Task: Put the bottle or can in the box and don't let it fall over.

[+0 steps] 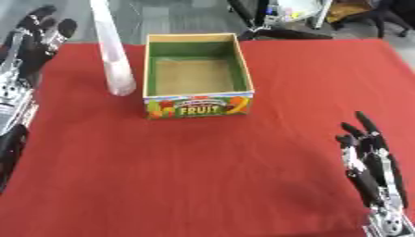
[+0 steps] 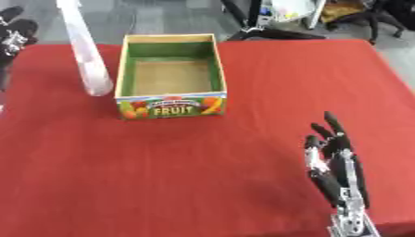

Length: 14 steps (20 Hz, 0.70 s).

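Fingers, left hand (image 1: 39, 34): spread apart and straight, pointing up, holding nothing; upper left corner of the frame, over the edge of the red cloth.
Fingers, right hand (image 2: 336, 159): straight and slightly fanned, pointing up, holding nothing; lower right of the frame, over the cloth.
Left arm (image 1: 12, 106): black and silver, running down the left edge of the frame.
Bottle (image 1: 113, 60): tall, pale and see-through, standing on the cloth just beside the left wall of the box, upper left of the frame; its top leans toward the upper edge and is cut off there. Apart from both hands, and nearer the left one.
Box (image 1: 198, 105): open cardboard box, upper middle of the frame, green inside walls, brown floor, front panel printed with fruit and the word FRUIT. Nothing shows inside it.
Cloth (image 1: 203, 176): red, covering the table across most of the frame.
Background: grey floor and dark chair legs along the top edge.
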Each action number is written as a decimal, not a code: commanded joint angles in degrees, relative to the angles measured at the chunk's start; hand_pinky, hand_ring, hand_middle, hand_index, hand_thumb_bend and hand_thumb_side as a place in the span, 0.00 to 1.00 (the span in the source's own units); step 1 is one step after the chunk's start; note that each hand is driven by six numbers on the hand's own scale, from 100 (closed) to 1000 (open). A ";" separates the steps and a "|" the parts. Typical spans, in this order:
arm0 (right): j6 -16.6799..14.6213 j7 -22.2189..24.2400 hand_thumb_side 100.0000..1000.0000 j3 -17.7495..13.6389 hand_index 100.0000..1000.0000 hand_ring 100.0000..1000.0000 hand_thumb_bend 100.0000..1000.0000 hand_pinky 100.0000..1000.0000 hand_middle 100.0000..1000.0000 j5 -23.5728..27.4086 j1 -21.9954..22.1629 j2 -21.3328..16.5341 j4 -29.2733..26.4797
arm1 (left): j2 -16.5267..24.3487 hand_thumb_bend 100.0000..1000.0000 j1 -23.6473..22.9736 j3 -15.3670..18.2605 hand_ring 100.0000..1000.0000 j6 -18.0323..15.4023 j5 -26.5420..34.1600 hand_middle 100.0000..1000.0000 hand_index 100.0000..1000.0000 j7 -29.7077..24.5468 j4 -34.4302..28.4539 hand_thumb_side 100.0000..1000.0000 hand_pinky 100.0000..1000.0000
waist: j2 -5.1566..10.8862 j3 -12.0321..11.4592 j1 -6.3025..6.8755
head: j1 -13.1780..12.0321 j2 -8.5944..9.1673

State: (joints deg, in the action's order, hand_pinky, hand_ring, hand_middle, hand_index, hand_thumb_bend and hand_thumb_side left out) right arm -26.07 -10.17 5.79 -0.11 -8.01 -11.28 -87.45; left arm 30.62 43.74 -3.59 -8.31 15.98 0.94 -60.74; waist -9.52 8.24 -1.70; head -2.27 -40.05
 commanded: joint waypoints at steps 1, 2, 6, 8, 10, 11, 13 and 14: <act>-0.10 0.38 0.41 0.22 0.96 0.88 0.00 0.76 1.00 0.47 -0.59 -0.28 -1.14 | 1.36 0.86 3.25 -0.55 1.00 -1.93 -0.78 0.96 0.88 -1.16 4.71 0.48 0.83 | 0.50 0.34 -0.01 | -0.19 1.08; -0.09 0.45 0.41 0.29 0.96 0.88 0.00 0.76 1.00 0.53 -0.62 -0.23 -1.15 | 1.15 0.87 4.21 -0.67 1.00 -2.39 -1.30 0.96 0.88 -0.99 6.50 0.48 0.83 | 0.43 0.53 -0.05 | -0.26 1.27; -0.05 0.81 0.41 0.58 0.95 0.88 0.00 0.76 1.00 0.81 -0.74 -0.08 -1.21 | 0.34 0.89 7.79 -0.93 1.00 -3.95 -4.45 0.96 0.87 2.18 12.89 0.48 0.83 | 0.14 1.35 -0.18 | -0.65 1.87; -0.04 0.90 0.41 0.65 0.95 0.88 0.00 0.76 1.00 0.93 -0.82 -0.01 -1.25 | -0.18 0.89 9.21 -1.07 1.00 -4.49 -6.59 0.96 0.87 4.25 15.31 0.48 0.83 | -0.05 1.76 -0.21 | -0.81 2.14; -0.02 1.03 0.41 0.77 0.95 0.88 0.00 0.76 1.00 1.01 -0.94 0.07 -1.30 | -0.89 0.90 10.30 -1.31 1.00 -4.77 -8.38 0.96 0.87 5.58 17.19 0.49 0.83 | -0.30 2.18 -0.25 | -1.00 2.34; -0.02 1.10 0.41 0.84 0.95 0.88 0.00 0.76 1.00 1.05 -1.06 0.15 -1.32 | -1.15 0.90 10.73 -1.44 1.00 -4.91 -9.18 0.96 0.87 5.79 17.88 0.49 0.83 | -0.45 2.41 -0.30 | -1.17 2.48; 0.02 1.22 0.41 0.96 0.95 0.88 0.00 0.77 1.00 1.13 -1.27 0.27 -1.39 | -1.65 0.90 11.45 -1.52 1.00 -5.06 -10.38 0.96 0.87 5.80 19.06 0.49 0.83 | -0.79 2.92 -0.48 | -1.49 2.71; 0.04 1.28 0.41 1.03 0.95 0.88 0.00 0.77 1.00 1.19 -1.37 0.33 -1.44 | -1.92 0.91 11.83 -1.53 1.00 -5.08 -10.91 0.96 0.87 5.72 19.69 0.49 0.83 | -0.98 3.20 -0.57 | -1.68 2.84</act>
State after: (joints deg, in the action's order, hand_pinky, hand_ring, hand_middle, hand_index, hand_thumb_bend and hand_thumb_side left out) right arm -25.98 -9.10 6.79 0.70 -8.72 -10.69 -87.48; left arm 28.10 54.04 -5.10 -13.22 6.06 6.34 -41.20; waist -11.29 11.48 -2.33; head -3.62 -38.07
